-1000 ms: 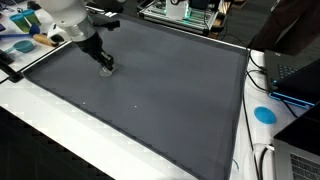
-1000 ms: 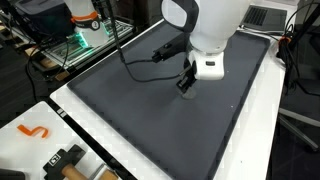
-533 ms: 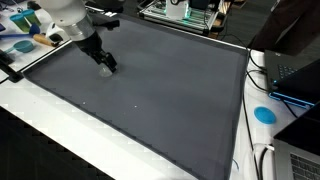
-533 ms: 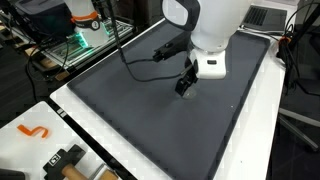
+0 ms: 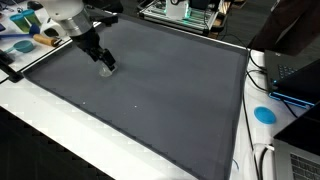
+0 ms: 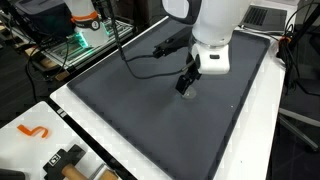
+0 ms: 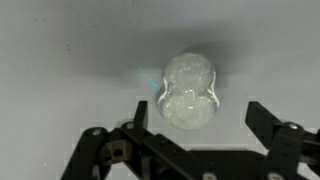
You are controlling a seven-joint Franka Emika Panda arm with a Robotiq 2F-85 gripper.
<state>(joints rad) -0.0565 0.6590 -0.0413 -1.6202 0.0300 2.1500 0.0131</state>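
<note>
A small clear, frosty-looking rounded object (image 7: 188, 85) lies on the dark grey mat (image 5: 170, 90); in an exterior view it shows as a pale spot (image 5: 107, 70). My gripper (image 7: 200, 118) hangs just above it, open, with its two black fingers (image 7: 262, 118) standing wide on either side and not touching it. In both exterior views the gripper (image 5: 101, 62) (image 6: 186, 84) points down at the mat, well inside its edges. In the exterior view where the arm's white body fills the middle, the object shows just below the fingers.
A white table border (image 5: 60, 125) surrounds the mat. A blue disc (image 5: 264, 114) and a laptop (image 5: 295, 75) lie at one side. A black cable (image 6: 140, 68) trails over the mat. An orange hook (image 6: 35, 131) and a black tool (image 6: 62, 158) lie on the white edge.
The jaws have spread from nearly shut on the clear object to wide apart, letting it go. The gripper has lifted slightly; the object stays on the mat.
</note>
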